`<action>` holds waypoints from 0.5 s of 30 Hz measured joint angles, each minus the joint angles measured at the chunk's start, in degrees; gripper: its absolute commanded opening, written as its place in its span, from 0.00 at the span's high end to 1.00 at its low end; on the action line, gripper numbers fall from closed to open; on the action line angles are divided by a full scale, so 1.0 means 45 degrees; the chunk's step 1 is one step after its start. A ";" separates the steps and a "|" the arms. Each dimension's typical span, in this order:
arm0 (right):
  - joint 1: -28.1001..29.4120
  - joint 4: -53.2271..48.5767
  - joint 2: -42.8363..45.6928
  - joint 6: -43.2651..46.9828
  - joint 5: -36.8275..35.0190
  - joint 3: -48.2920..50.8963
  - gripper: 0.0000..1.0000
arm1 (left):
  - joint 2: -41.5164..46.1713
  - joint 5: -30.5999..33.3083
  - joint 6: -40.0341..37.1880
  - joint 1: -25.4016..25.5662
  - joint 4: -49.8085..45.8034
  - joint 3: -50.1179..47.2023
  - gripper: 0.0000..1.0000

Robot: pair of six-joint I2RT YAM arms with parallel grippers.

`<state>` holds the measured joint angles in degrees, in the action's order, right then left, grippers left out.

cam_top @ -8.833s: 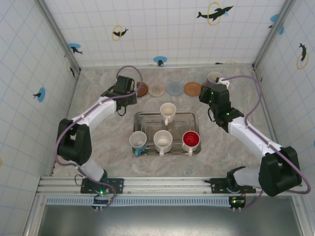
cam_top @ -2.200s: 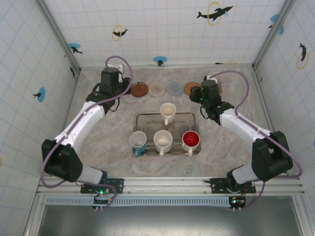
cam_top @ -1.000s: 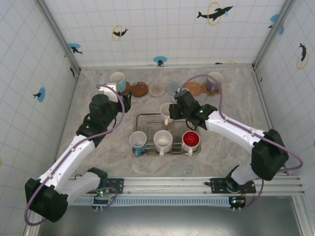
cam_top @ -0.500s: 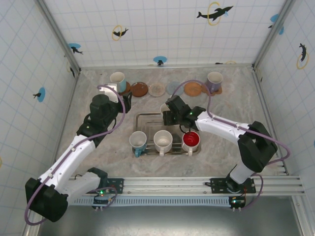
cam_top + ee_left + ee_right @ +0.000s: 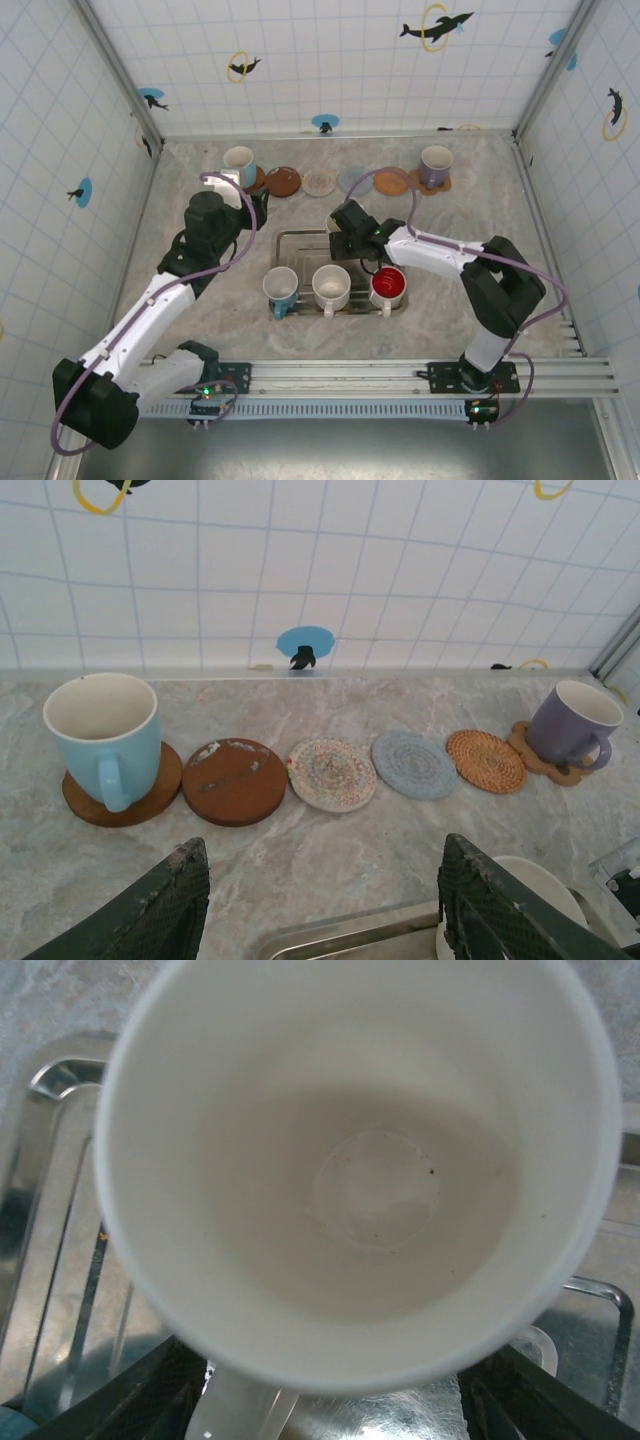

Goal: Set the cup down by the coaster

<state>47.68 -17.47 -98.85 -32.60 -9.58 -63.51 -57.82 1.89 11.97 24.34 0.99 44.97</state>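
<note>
Marble tabletop (image 5: 200,320), right gripper (image 5: 325,1375) over far edge of metal tray (image 5: 298,248), fingers spread around white cup (image 5: 360,1190), left gripper (image 5: 320,880) left of tray, fingers released.

We see bright, even light and soft shadows throughout. In our right wrist view the white cup (image 5: 360,1180) looms close, slightly blurred; the tray (image 5: 50,1210) glints faintly.

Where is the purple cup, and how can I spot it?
Look along the back of the marble table, where a row of coasters lies by the tiled wall. At the right end of that row the purple cup stands on a wooden coaster. The light blue cup at the left end is the only other one in the row.
</note>
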 measured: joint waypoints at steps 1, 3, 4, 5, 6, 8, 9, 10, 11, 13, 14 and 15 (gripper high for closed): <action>0.0000 0.0010 -0.0087 -0.0005 -0.0005 -0.0005 0.36 | -0.0039 0.0000 0.0000 0.0000 0.0000 0.0000 0.39; 0.0000 0.0010 -0.0248 -0.0034 -0.0010 -0.0005 0.37 | -0.0102 0.0005 -0.0005 0.0000 0.0000 0.0000 0.39; 0.0000 0.0015 -0.0277 -0.0039 -0.0005 -0.0005 0.38 | -0.0107 0.0005 -0.0005 0.0000 -0.0005 0.0000 0.39; 0.0000 0.0015 -0.0311 -0.0044 -0.0015 -0.0005 0.39 | -0.0107 0.0005 -0.0005 0.0000 0.0000 0.0000 0.39; 0.0000 0.0015 -0.0330 -0.0053 -0.0029 -0.0019 0.41 | -0.0107 0.0005 -0.0005 0.0000 0.0005 0.0000 0.39; 0.0000 0.0015 -0.0359 -0.0078 -0.0078 -0.0068 0.44 | -0.0107 0.0005 -0.0005 0.0000 0.0000 0.0000 0.39; 0.0000 0.0015 -0.0379 -0.0097 -0.0107 -0.0117 0.45 | -0.0107 0.0005 -0.0005 0.0000 0.0000 0.0000 0.39; -0.0005 0.0024 -0.0389 -0.0102 -0.0136 -0.0160 0.46 | -0.0107 0.0005 -0.0005 0.0000 0.0000 0.0000 0.39; -0.0010 0.0053 -0.0389 -0.0092 -0.0151 -0.0185 0.47 | -0.0107 0.0005 -0.0005 0.0000 0.0000 0.0000 0.39; -0.0015 0.0092 -0.0389 -0.0102 -0.0185 -0.0185 0.49 | -0.0107 0.0005 -0.0005 0.0000 0.0000 0.0000 0.39; -0.0015 0.0102 -0.0389 -0.0097 -0.0189 -0.0185 0.50 | -0.0107 0.0005 -0.0005 0.0000 0.0000 0.0000 0.39; -0.0015 0.0102 -0.0389 -0.0102 -0.0199 -0.0185 0.51 | -0.0107 0.0005 -0.0005 0.0000 0.0000 0.0000 0.39</action>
<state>47.62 -17.02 -100.60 -33.06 -10.48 -64.34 -58.30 1.91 11.94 24.34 0.99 44.97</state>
